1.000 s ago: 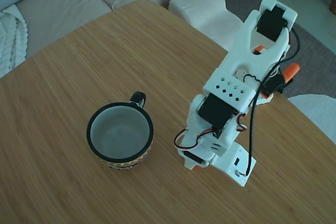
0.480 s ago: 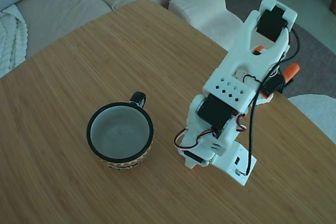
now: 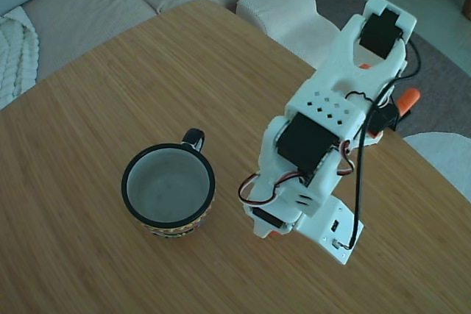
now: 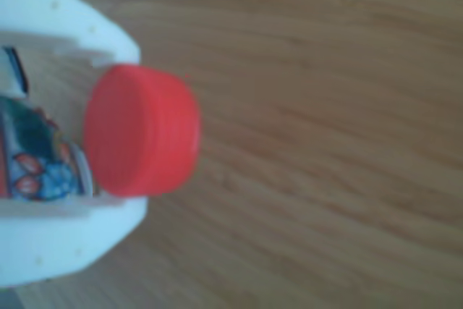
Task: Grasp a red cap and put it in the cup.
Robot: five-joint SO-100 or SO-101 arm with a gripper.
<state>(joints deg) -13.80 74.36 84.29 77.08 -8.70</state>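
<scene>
- Shifting slightly since a second ago, the arm (image 3: 324,137) leans over the table (image 3: 110,79) in the fixed view; the cup (image 3: 168,190) stands empty just beside it.
- Close up, the other view shows the gripper (image 4: 108,135) clamped on the red cap (image 4: 141,130), apparently ready for carrying.

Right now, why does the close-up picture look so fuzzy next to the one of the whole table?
In the other view the red cap and white gripper sit very near the lens, so edges blur. The fixed view is sharper, evenly lit, bluish; the cup casts only a soft shadow on the table.
</scene>
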